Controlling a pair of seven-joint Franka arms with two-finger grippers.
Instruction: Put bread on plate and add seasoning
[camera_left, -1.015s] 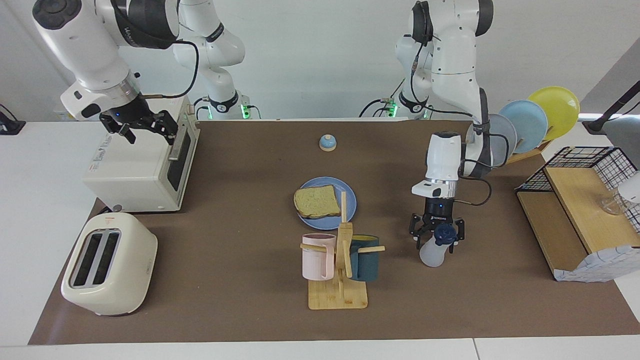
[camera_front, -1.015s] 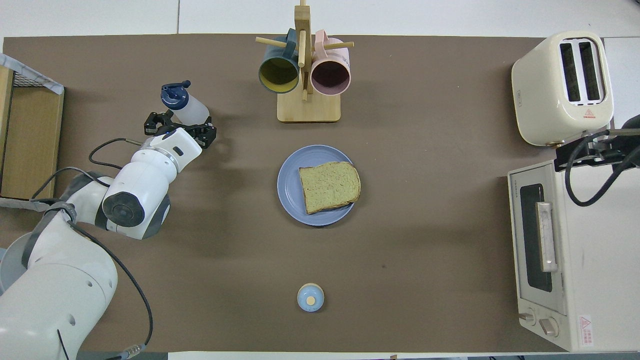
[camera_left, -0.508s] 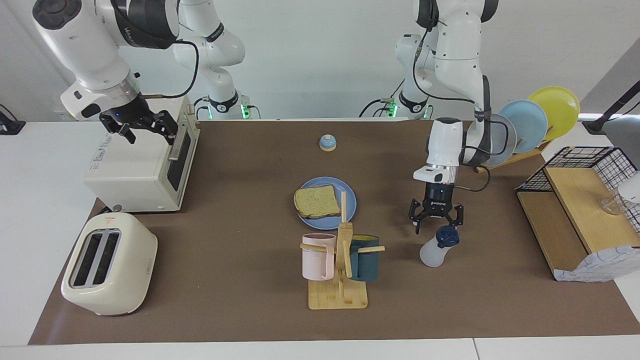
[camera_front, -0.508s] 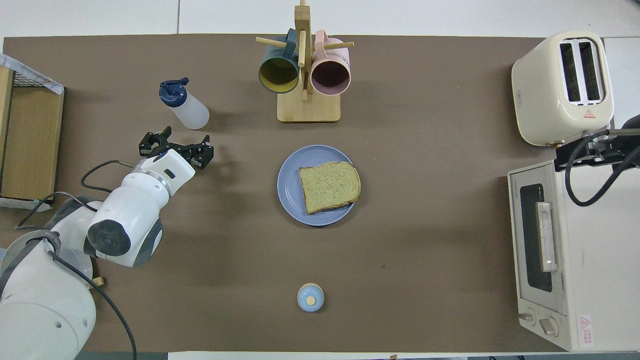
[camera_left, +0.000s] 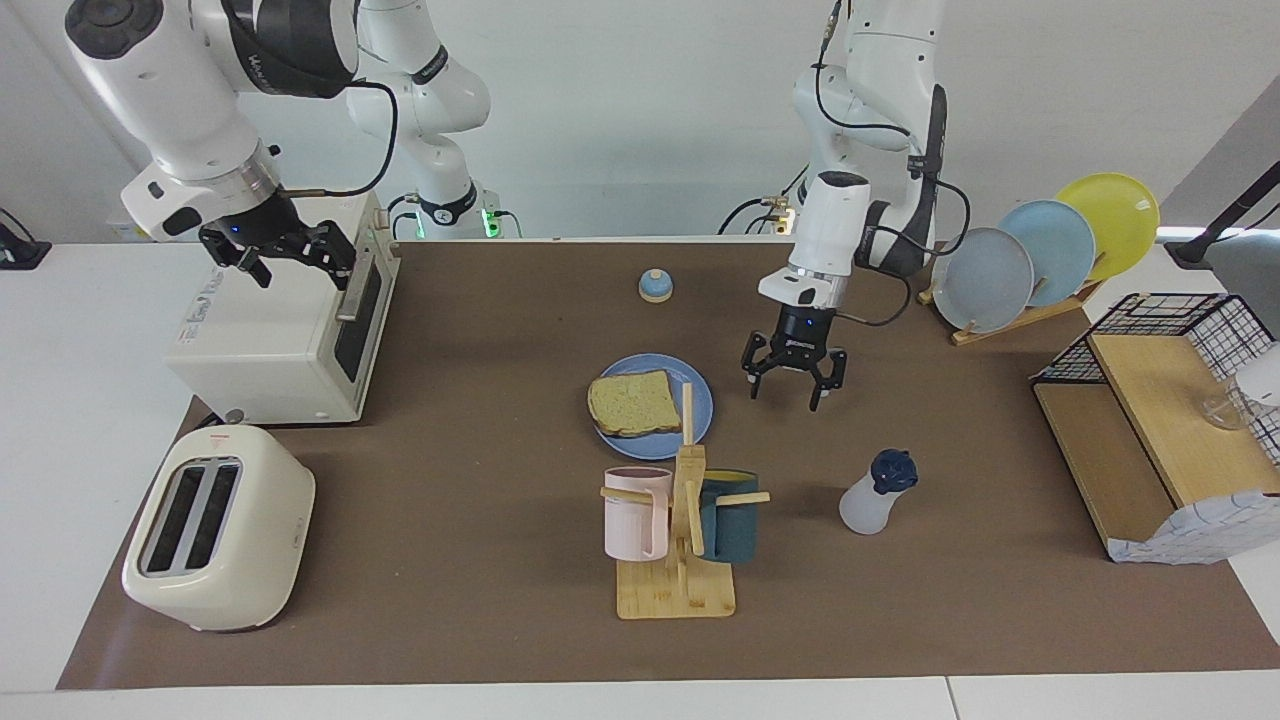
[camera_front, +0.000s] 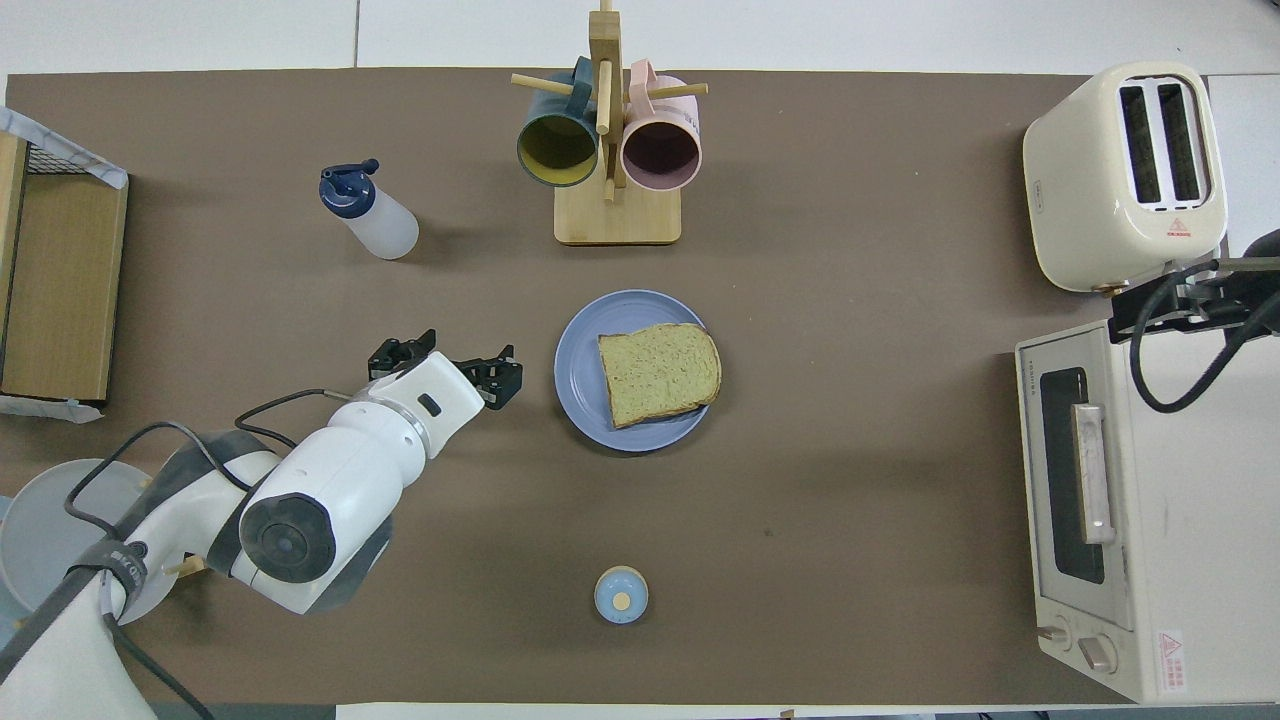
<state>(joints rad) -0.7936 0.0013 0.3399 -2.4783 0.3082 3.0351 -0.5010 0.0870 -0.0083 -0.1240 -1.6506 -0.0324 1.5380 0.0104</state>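
Observation:
The bread (camera_left: 633, 402) lies on the blue plate (camera_left: 655, 368) at the table's middle; both also show in the overhead view, bread (camera_front: 660, 372) on plate (camera_front: 580, 370). The seasoning bottle (camera_left: 872, 495) stands upright and alone on the mat, farther from the robots than the plate, toward the left arm's end; it also shows in the overhead view (camera_front: 375, 215). My left gripper (camera_left: 795, 400) is open and empty, up in the air over the mat beside the plate (camera_front: 445, 360). My right gripper (camera_left: 300, 262) waits, open, over the toaster oven's top.
A mug rack (camera_left: 680, 540) with pink and dark mugs stands just farther than the plate. A small bell (camera_left: 655, 286) sits nearer the robots. The toaster (camera_left: 215, 525) and toaster oven (camera_left: 270, 340) are at the right arm's end; a plate rack (camera_left: 1040, 255) and wooden shelf (camera_left: 1160, 430) at the left arm's end.
My left gripper rose and moved toward the robots and toward the plate. The bottle stays standing. The right arm has not moved.

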